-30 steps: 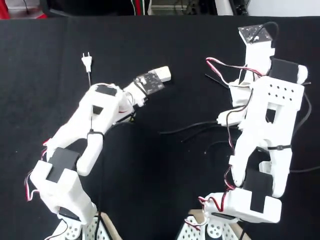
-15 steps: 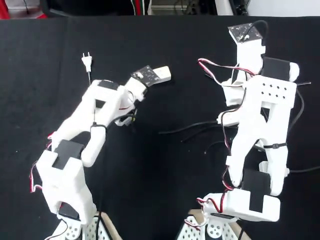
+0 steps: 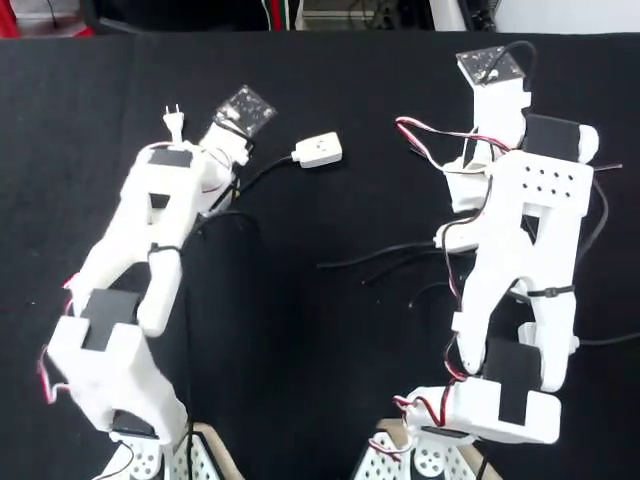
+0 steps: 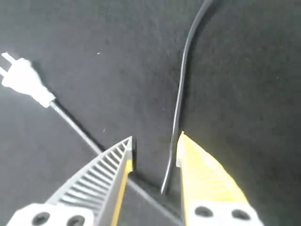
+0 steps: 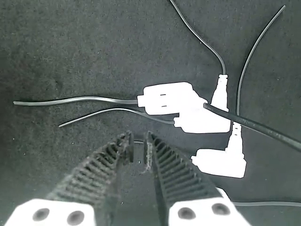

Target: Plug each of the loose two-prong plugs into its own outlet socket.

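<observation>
One loose plug (image 3: 175,121) lies on the black desk (image 3: 300,330) at its far left, with its prongs pointing away from the robot. Its cord (image 4: 75,125) trails back under the left arm. The left pincer (image 4: 155,143), spread and empty, hangs just beside the plug. The plug sits outside the grey finger (image 4: 110,165), not in the gap, where another cable (image 4: 181,94) runs. The left arm, stretched far forward, is much the nearer. A white socket (image 3: 320,150) lies apart to the right. The right pincer (image 5: 138,140), all but pressed together and empty, hovers near other white connectors (image 5: 164,99).
</observation>
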